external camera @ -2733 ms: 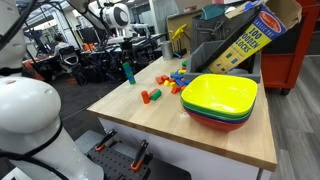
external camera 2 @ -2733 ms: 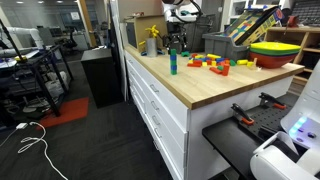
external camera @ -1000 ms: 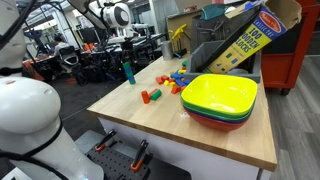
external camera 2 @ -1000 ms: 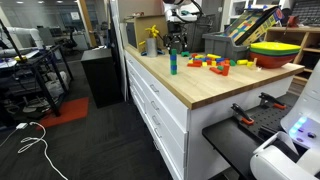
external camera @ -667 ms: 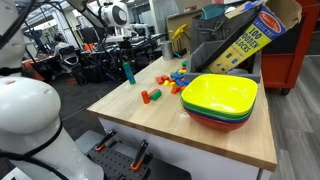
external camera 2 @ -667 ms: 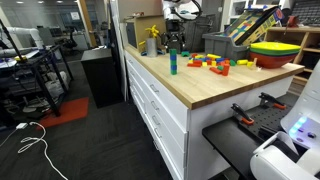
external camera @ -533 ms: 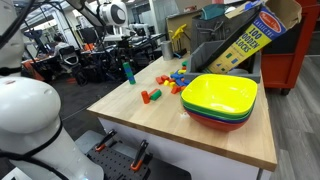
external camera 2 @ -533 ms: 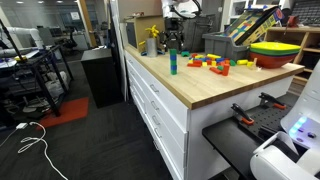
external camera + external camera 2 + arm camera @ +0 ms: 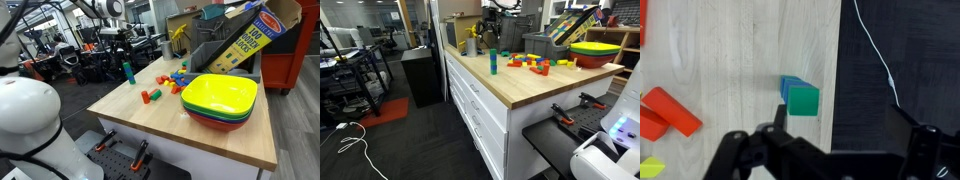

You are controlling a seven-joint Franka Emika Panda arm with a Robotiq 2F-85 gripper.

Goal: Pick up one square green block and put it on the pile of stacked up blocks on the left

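Note:
The pile of stacked up blocks (image 9: 127, 72) is a slim teal-blue and green tower near the table's edge, also in the other exterior view (image 9: 492, 62). From above in the wrist view, a square green block (image 9: 802, 99) sits on top of the blue blocks. My gripper (image 9: 840, 125) is open and empty, its fingers clear of the tower. In both exterior views the gripper (image 9: 119, 40) (image 9: 491, 18) hangs well above the tower.
A loose jumble of coloured blocks (image 9: 172, 78) (image 9: 532, 62) lies mid-table, with red blocks (image 9: 150, 96) (image 9: 670, 110) nearby. Stacked yellow, green and red bowls (image 9: 220, 100) (image 9: 595, 50) stand close by. A blocks box (image 9: 245, 40) is behind. The table edge (image 9: 838, 60) runs beside the tower.
My gripper has risen up and a little sideways away from the tower. The tower and the loose blocks have not moved.

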